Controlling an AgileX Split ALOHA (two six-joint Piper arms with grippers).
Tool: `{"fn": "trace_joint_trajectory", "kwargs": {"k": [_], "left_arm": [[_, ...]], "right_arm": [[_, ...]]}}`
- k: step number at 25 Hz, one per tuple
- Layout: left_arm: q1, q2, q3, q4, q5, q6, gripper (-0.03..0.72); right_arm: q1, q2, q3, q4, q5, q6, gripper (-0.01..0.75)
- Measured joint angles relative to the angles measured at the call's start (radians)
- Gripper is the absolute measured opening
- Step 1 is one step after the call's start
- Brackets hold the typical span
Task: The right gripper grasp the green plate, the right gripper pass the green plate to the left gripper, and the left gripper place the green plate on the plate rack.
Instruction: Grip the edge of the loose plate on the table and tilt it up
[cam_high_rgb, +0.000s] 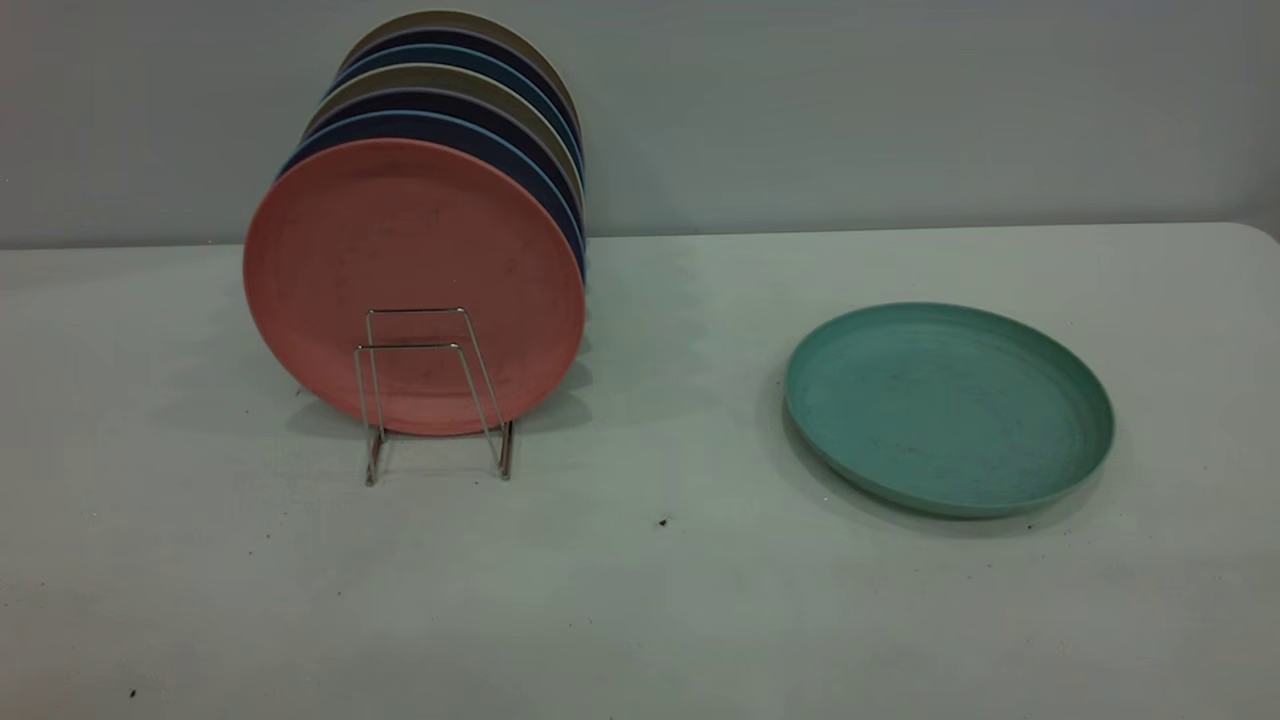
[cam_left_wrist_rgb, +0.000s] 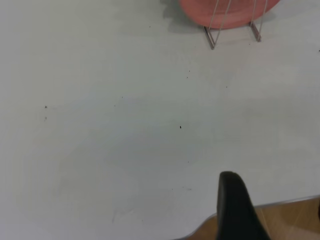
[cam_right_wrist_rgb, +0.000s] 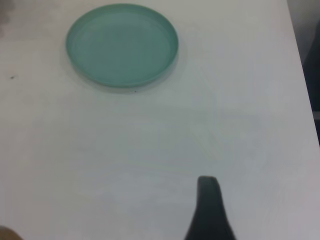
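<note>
Green plate (cam_high_rgb: 948, 408) lies flat on the surface (cam_high_rgb: 640, 600), so its low rim could slip from the right claw (cam_right_wrist_rgb: 210, 210). Left claw is part open, can't tell the right claw's opening; neither holds anything, left claw (cam_left_wrist_rgb: 237, 207) well short of the plate rack (cam_high_rgb: 432, 395).

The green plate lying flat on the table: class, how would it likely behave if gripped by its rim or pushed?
The green plate looks stiff, so it should hold shape. Its matte surface probably grips fairly well. Lying flat with a low rim, it would likely slide rather than tip or roll.

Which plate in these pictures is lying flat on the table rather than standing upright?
The green plate, alone on the table's right side. The salmon-pink plate and those behind it stand on edge in the plate rack.
</note>
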Motion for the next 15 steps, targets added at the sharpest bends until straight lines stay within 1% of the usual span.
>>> {"fn": "trace_joint_trajectory", "kwargs": {"k": [15], "left_arm": [[0.0, 0.0, -0.002, -0.001, -0.007, 0.0, 0.427]], "right_arm": [[0.0, 0.0, 0.0, -0.006, 0.0, 0.0, 0.573]]}}
